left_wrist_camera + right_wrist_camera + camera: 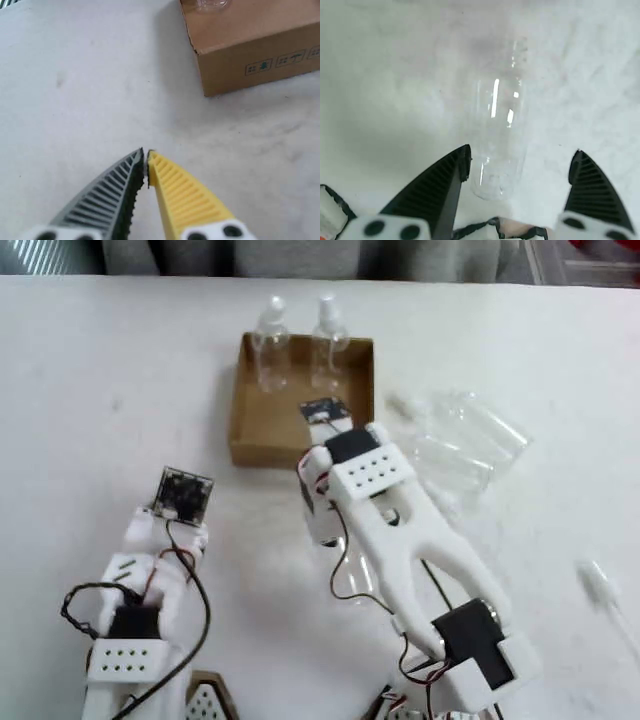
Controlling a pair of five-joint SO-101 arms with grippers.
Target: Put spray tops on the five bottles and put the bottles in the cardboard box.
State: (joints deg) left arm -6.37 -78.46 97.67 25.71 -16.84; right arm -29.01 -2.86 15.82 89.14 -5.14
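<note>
Bottle: a clear bottle [497, 135] lies on its side on the desk [120, 370], no top on its neck, between the fingers of the right pincer [520, 152].
Right pincer: spread wide, straddling the bottle's base end, gripping nothing.
Grip: I would close across the body, centred. The wall is round and slick, so an off-centre pinch may make it roll or squirt out.
Box: the box [300, 410] is just beyond the right pincer. Two topped bottles [270, 340] stand along its far wall and the near half looks free.
Spares: more clear bottles [460, 445] lie heaped right of the box. A loose spray top [600, 585] sits near the desk's right edge.
Left pincer: the left pincer [146, 156] is closed on nothing, over bare desk near a box corner.
Room: open desk to the left. The heap crowds the right.
</note>
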